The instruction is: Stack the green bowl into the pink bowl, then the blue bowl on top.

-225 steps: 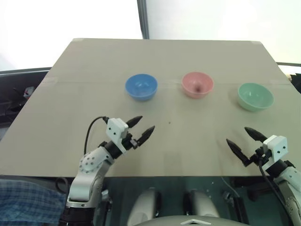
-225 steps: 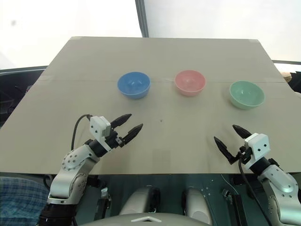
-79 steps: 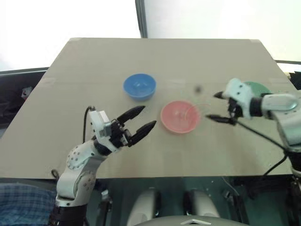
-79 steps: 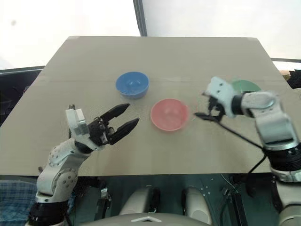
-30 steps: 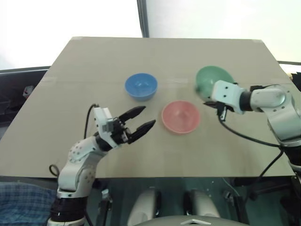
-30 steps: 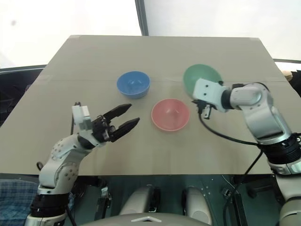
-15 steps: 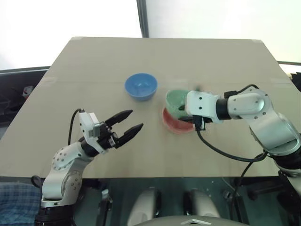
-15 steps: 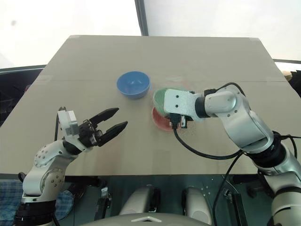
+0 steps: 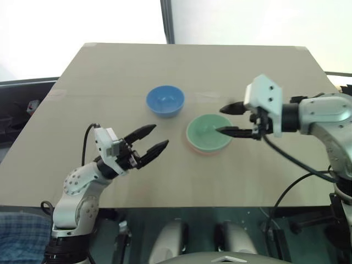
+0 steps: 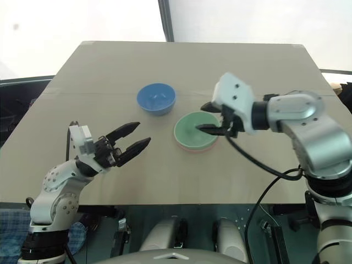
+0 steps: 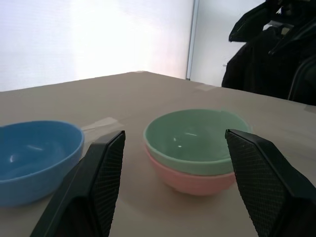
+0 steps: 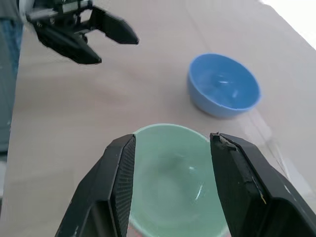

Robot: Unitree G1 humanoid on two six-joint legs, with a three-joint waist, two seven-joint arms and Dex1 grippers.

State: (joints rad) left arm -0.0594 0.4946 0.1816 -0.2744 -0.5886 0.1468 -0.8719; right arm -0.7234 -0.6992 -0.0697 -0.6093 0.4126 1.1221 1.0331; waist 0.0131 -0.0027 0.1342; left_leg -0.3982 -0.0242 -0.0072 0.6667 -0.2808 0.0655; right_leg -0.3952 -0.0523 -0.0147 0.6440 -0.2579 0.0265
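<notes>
Jaws, both grippers: parted, nothing between them.

Item 1, right gripper [image 9: 229,120]: black fingers spread, hovering over the right rim of the green bowl [image 9: 209,133], apart from it. One fingertip overlaps the bowl's rim in the head views; whether it touches cannot be told from there, but the right wrist view shows both fingers clear above the bowl.

Item 2, left gripper [image 9: 153,138]: fingers spread, pointing toward the green bowl from its left, well apart from it.

Item 3, green bowl: upright, nested inside the pink bowl [image 11: 190,180], roughly mid-table.

Item 4, pink bowl: largely hidden by the green bowl. From the head views only a thin salmon edge shows along the green bowl's near side; the left wrist view shows its lower wall and base beneath the green rim.

Item 5, blue bowl [image 9: 165,100]: upright, alone on the table [image 9: 110,71], just beyond and to the left of the green bowl, not touching it. Partly cut off at the frame edge in the left wrist view.

Markings: no brand, label or writing legible on any bowl or on either gripper.
</notes>
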